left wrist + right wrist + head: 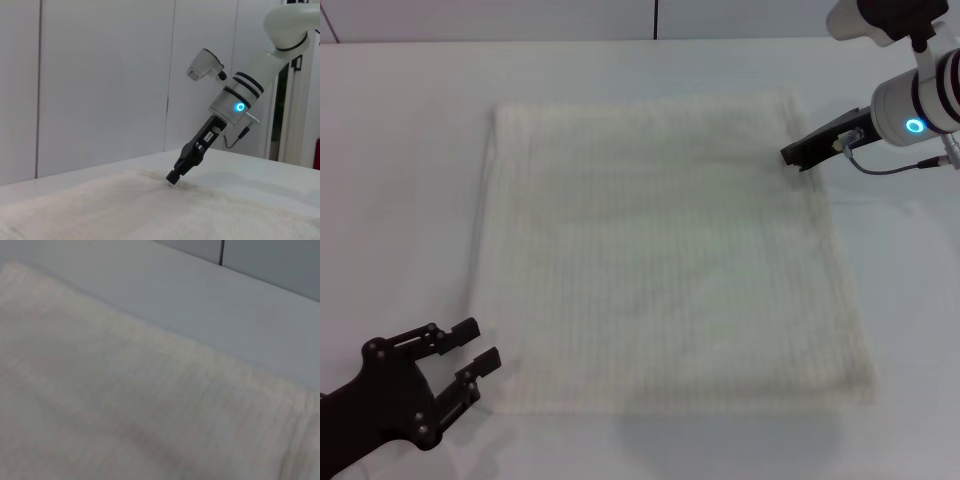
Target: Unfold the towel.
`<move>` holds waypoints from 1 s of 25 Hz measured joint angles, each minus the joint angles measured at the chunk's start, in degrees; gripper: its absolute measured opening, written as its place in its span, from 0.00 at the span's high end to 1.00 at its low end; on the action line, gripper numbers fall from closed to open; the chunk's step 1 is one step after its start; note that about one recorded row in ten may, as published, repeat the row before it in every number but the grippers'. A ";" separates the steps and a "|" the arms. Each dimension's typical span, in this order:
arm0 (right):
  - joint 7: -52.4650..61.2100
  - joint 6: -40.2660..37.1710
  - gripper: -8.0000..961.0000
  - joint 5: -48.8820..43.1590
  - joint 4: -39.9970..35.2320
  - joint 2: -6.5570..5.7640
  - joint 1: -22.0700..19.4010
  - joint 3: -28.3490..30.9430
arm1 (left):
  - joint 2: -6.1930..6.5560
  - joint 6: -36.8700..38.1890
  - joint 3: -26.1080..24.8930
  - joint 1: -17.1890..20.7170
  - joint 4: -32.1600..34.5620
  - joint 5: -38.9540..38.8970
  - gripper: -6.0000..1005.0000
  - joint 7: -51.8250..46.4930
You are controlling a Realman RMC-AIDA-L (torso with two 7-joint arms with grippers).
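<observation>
Across the middle of the white table [400, 150] lies the towel [660, 260], a large cream-white cloth with a fine waffle-grid weave, spread flat as a rough square with its far edge toward 12 o'clock and its near edge toward 6 o'clock in the head view. Its surface shows faint yellowish shading, and the hem along the 9 o'clock side looks slightly rumpled.

At about 2 o'clock from the towel's centre, the right gripper [798, 156], black and slim on a white arm with a glowing blue ring, points down and inward at the cloth's far right corner. Its tip sits at the towel's edge there; in the left wrist view the same gripper [173, 178] meets the cloth surface at a slant. Its jaws look closed together, but whether any fabric is pinched between them cannot be told.

At about 8 o'clock, the left gripper [476, 351], black with two blunt fingers [466, 328], hovers just beside the towel's near left corner, off the cloth. Its jaws are spread apart and hold nothing.

The right wrist view shows only towel [125, 405] close up, with bare table [210, 305] beyond its edge.
</observation>
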 joint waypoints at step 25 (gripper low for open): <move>-76.61 -6.94 0.99 83.80 2.55 4.38 -16.19 6.57 | -0.91 -0.80 -45.24 -1.56 -17.54 -0.53 0.64 15.72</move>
